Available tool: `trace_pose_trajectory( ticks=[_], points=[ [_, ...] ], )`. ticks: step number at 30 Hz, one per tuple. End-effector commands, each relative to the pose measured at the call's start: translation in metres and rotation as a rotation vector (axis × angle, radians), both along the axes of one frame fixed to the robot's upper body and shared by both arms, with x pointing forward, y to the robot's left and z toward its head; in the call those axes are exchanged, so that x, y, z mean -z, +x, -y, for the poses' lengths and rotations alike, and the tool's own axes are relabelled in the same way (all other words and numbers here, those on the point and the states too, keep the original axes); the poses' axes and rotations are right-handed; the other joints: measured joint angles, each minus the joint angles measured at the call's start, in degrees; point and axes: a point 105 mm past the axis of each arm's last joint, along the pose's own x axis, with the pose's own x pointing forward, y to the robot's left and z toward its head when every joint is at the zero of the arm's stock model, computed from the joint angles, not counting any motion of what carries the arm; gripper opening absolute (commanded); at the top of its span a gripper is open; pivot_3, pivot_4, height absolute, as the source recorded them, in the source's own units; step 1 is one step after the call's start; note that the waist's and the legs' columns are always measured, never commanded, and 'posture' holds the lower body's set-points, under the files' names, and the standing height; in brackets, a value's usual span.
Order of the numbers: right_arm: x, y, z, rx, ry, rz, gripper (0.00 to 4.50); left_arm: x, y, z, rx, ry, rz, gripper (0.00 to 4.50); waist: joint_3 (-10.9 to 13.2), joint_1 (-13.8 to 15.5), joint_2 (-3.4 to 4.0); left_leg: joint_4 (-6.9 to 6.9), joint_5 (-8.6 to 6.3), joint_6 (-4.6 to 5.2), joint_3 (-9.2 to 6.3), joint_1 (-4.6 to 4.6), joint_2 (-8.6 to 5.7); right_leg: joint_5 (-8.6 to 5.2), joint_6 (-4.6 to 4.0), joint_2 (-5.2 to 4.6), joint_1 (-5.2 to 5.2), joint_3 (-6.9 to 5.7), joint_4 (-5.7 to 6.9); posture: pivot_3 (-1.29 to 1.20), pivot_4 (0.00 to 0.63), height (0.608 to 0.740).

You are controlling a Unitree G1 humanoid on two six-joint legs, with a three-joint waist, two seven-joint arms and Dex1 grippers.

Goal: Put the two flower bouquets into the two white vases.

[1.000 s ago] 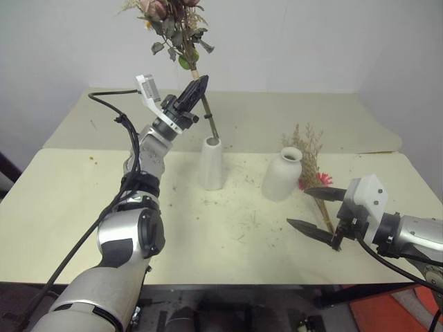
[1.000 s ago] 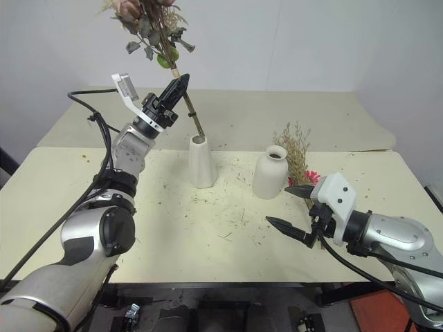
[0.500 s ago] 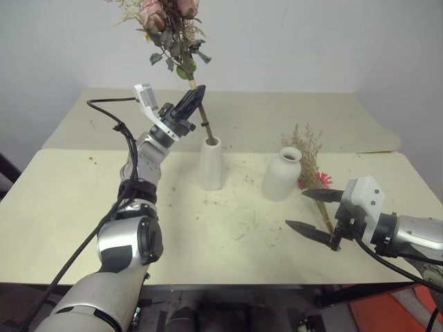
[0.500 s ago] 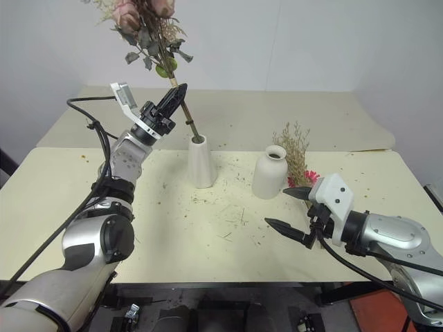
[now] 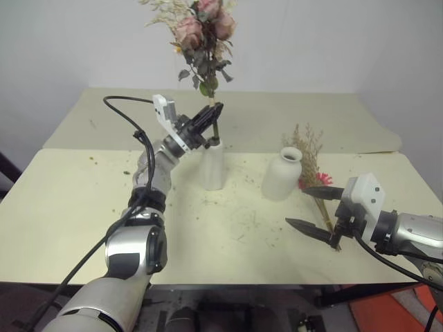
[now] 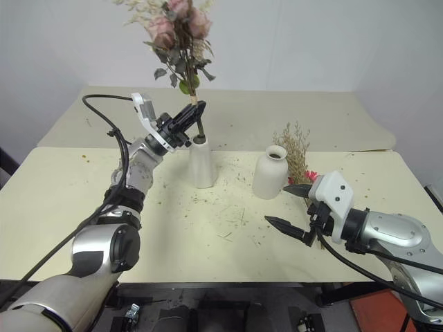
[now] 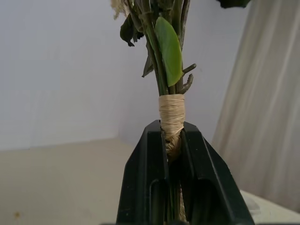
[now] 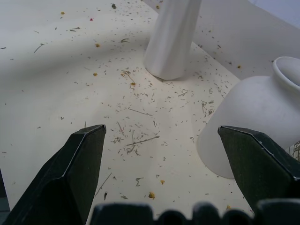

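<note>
Two cream tabletops point(image 5: 69, 200) abutting, debris-speckled; plain white wall point(image 5: 83, 41) behind.

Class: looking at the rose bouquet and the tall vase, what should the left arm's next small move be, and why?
Probably open the left gripper and let go: its fingers are shut on the rose bouquet at its wrapped stem, which already enters the tall vase and stands nearly upright.

A pale cream table point(image 5: 69, 207) stands against a plain white wall point(image 5: 83, 48), with a second tabletop point(image 5: 291, 114) of the same colour butted behind it (a seam runs between them). Its surface is littered with small dry specks point(image 8: 136, 140). A pale curtain point(image 7: 262, 93) hangs at one side.
</note>
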Motion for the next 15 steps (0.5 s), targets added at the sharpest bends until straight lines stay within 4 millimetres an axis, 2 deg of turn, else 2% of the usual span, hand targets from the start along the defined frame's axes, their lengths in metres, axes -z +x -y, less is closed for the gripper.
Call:
trace_pose_trajectory(
  ticks=[1, 15],
  points=[
    [-0.0096, -0.0022, -0.0004, -0.003, -0.005, 0.051, 4.5, -0.0173, -0.0075, 0.0039, 0.003, 0.033, 0.107, 0.09, 0.0, -0.01, 0.0, 0.0, 0.0, 0.0, 0.0, 0.0, 0.0, 0.0, 0.0, 0.0, 0.0, 0.0, 0.0, 0.0, 0.15, 0.74],
    [-0.0079, -0.0004, -0.0014, -0.007, -0.008, 0.054, 4.5, -0.0104, -0.012, -0.0049, -0.059, 0.11, 0.163, 0.09, 0.0, 0.01, 0.0, 0.0, 0.0, 0.0, -0.01, 0.0, 0.0, 0.0, 0.0, 0.0, 0.01, 0.0, 0.0, 0.0, 0.15, 0.74]
  ],
)
